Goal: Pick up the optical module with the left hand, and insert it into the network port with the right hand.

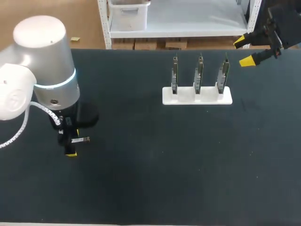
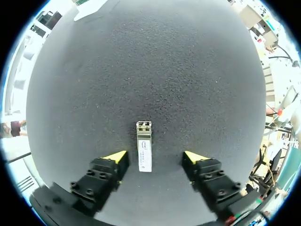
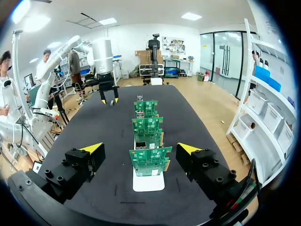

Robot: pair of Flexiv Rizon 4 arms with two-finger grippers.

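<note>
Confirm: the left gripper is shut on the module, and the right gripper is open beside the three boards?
No. The left gripper is open: the left wrist view shows the module lying on the table between its fingers, neither touching it. The right gripper is open beside the three boards.

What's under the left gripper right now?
The optical module lies flat on the table, between the open fingers of the left gripper, touching neither. In the head view, the left arm covers part of it.
</note>
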